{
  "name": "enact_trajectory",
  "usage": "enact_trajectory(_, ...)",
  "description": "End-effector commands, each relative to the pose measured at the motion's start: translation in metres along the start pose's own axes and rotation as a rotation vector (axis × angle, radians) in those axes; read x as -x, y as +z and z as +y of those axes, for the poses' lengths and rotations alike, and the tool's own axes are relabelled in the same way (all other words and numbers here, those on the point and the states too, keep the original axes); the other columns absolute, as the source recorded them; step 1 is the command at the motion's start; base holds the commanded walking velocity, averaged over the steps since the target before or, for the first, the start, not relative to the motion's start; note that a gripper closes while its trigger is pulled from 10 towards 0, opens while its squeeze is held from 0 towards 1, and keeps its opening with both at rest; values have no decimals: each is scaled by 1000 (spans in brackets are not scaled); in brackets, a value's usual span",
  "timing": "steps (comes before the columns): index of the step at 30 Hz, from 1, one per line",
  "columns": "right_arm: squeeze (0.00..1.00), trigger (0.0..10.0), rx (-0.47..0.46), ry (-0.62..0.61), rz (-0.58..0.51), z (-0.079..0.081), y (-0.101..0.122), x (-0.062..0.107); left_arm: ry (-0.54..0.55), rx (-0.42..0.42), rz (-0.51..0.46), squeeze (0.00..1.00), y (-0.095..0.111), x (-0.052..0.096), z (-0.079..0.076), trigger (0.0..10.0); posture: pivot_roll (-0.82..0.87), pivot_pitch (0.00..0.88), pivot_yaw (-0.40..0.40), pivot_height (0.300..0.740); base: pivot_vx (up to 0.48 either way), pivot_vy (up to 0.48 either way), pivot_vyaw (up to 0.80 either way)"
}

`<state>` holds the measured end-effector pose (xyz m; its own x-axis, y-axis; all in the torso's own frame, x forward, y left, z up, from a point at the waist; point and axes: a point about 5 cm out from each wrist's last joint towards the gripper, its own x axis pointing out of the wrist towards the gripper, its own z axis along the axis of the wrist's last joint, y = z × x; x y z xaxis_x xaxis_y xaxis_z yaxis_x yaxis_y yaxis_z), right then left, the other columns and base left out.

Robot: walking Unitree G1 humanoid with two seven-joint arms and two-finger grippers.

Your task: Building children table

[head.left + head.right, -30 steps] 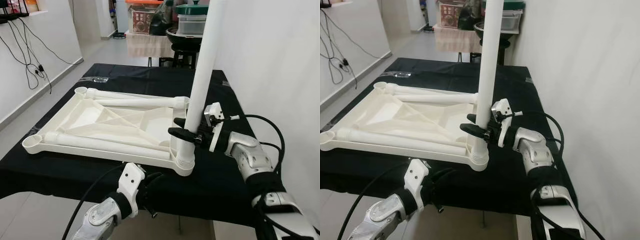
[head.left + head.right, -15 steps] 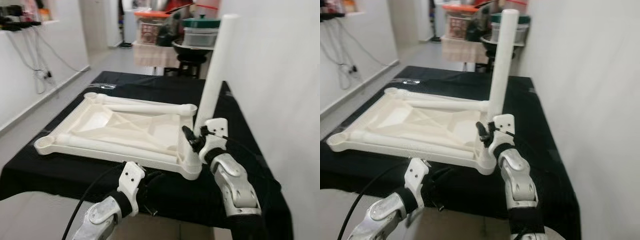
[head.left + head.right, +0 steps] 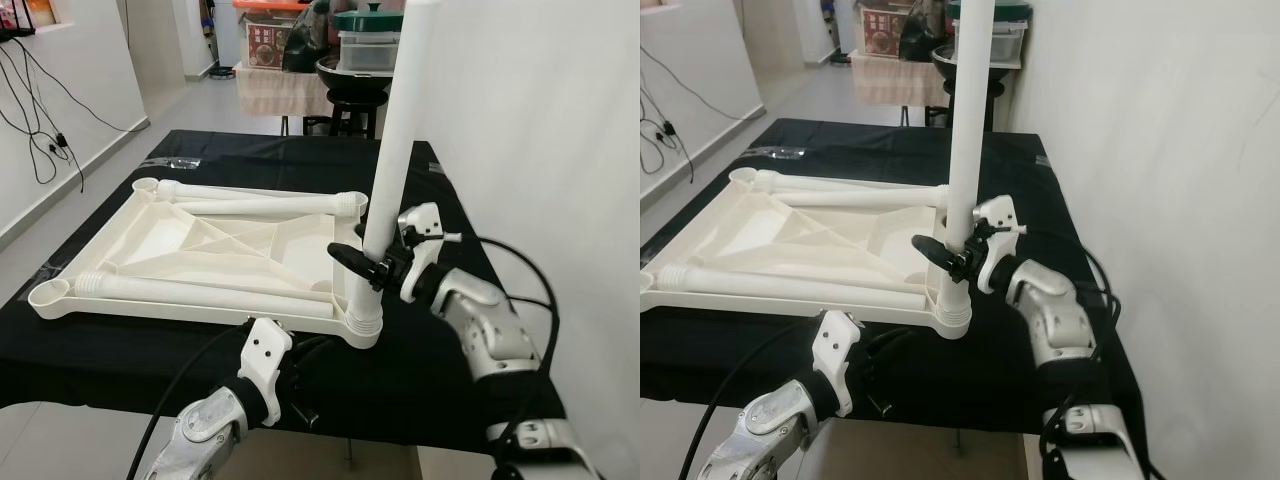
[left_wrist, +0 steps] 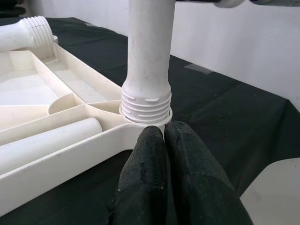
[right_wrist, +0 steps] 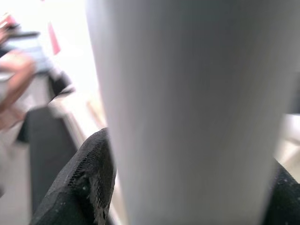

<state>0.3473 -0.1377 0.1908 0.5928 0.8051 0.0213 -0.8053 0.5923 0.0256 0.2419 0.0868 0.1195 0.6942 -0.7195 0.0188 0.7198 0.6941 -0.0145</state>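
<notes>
Tabletop of cream moulded plastic (image 3: 200, 250), lying underside-up on the black cloth-covered bench (image 3: 440, 350), is carrying a round socket at each corner, and the corner nearest the robot's right side is taking the work. Standing upright in that socket, the long white tubular plastic leg (image 3: 395, 150) is running straight up between the jaws of the right gripper (image 3: 372, 268), which are clamping it from the side just above its threaded collar (image 4: 145, 104). Thread ridges are showing above the socket rim, so the leg looks only partly screwed in; turning about that vertical axis is what the next move calls for. Below and in front, the left gripper (image 4: 165, 154) is holding its closed, empty fingertips just short of the socket's outer wall.
</notes>
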Motion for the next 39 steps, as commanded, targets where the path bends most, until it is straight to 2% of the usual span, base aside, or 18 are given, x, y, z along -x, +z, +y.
enact_trajectory(1,0,10000,13,123,12,4,0,-5,-4,5,18,0,-4,0,-1,10000,-21,2,-71,740,0,0,0)
enact_trajectory(2,0,8314,9,176,20,2,0,-4,-4,1,19,0,-4,0,-2,10000,-15,0,-74,740,0,0,0)
enact_trajectory(3,0,8314,9,176,20,2,0,-4,-4,1,19,0,-4,0,-2,10000,-15,0,-74,740,0,0,0)
enact_trajectory(4,0,0,-11,195,19,-2,0,-2,-4,-2,20,0,-4,0,-2,10000,-12,0,-72,740,0,0,0)
enact_trajectory(15,0,0,-27,67,23,-8,-13,23,-8,4,19,0,-3,1,-4,10000,-18,17,-63,740,0,0,0)
enact_trajectory(18,0,0,-44,-102,53,-7,-23,32,-8,4,19,0,-3,1,-4,10000,-20,24,-70,740,0,0,0)
enact_trajectory(19,0,0,-40,-258,76,-7,-30,32,-7,2,19,0,-2,2,-4,10000,-19,25,-71,740,0,0,0)
enact_trajectory(20,0,0,-66,-658,85,-8,-42,37,-6,0,19,0,-2,3,-3,10000,-29,32,-66,740,0,0,0)
enact_trajectory(21,0,0,-66,-658,85,-8,-42,37,-6,0,19,0,-2,3,-3,10000,-29,32,-66,740,0,0,0)
enact_trajectory(22,0,0,-91,-945,101,-7,-51,46,-5,-2,19,0,-2,3,-3,10000,-29,32,-66,740,0,0,0)
enact_trajectory(23,0,0,-118,-988,133,6,-61,48,-4,-3,19,0,-1,3,-3,10000,-30,35,-62,740,0,0,0)
enact_trajectory(26,0,0,-145,-900,156,21,-67,45,-5,-3,19,0,-1,3,-3,10000,-30,35,-62,740,0,0,0)
enact_trajectory(27,0,0,-94,-684,161,33,-67,19,-4,-6,22,0,-2,3,-2,10000,-35,33,-49,740,0,0,0)
enact_trajectory(29,0,0,-80,-635,164,37,-67,13,-4,-6,23,0,-2,3,-2,10000,-35,33,-49,740,0,0,0)
enact_trajectory(30,0,7294,-67,-634,147,30,-63,8,-1,-1,21,0,-2,3,-2,10000,-29,30,-66,740,0,0,0)
enact_trajectory(34,0,7294,-61,-660,135,21,-56,6,4,6,18,0,-2,3,-2,10000,-28,31,-67,740,0,0,0)
enact_trajectory(35,1000,10000,-69,-631,112,19,-50,3,5,6,18,0,-2,2,-2,10000,-24,24,-69,740,0,0,0)
enact_trajectory(39,1000,10000,-123,-484,60,15,-40,-5,2,4,21,0,-3,2,-2,10000,-22,18,-69,740,0,0,0)
